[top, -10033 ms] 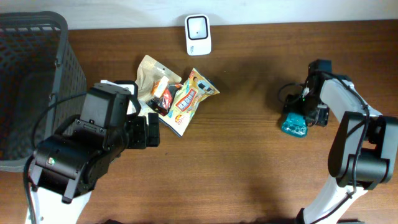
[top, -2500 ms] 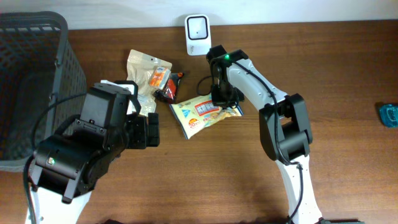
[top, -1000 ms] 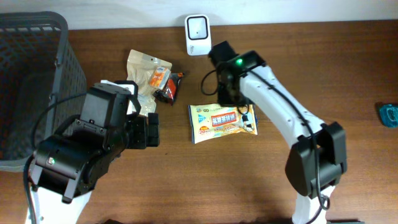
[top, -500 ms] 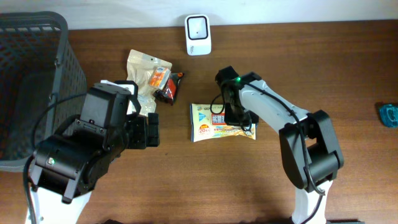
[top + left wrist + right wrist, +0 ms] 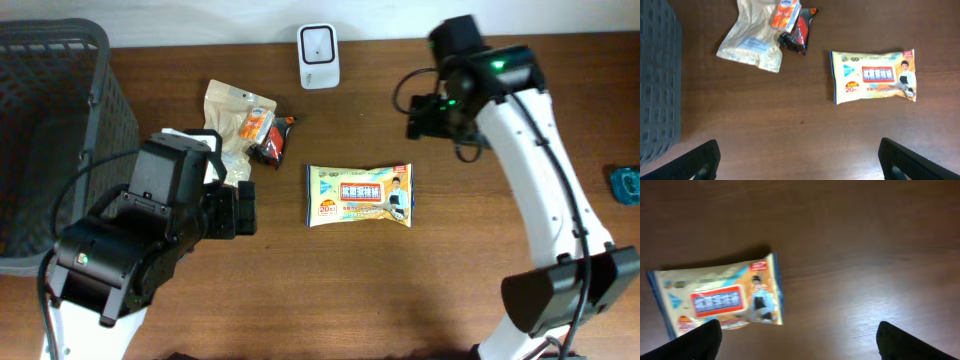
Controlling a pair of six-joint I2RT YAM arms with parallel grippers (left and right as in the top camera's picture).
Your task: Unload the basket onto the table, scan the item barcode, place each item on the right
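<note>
Overhead: the pack (image 5: 360, 195) lies flat, face up, on bare brown worktop (image 5: 400, 290) nearer me than the scanner (image 5: 318, 42), my right hand (image 5: 420, 115) spread and empty to the scanner's right. Left wrist: my left hand (image 5: 800, 155) is spread too. Right wrist: the barcode may be underneath, so a flat, slick pack could slip when I pick it up.

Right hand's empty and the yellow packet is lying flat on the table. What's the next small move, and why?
Probably bring the right hand back down to the yellow packet. The hand is open and empty, raised clear of the packet. The packet lies free with its printed front up, and no barcode shows.
</note>
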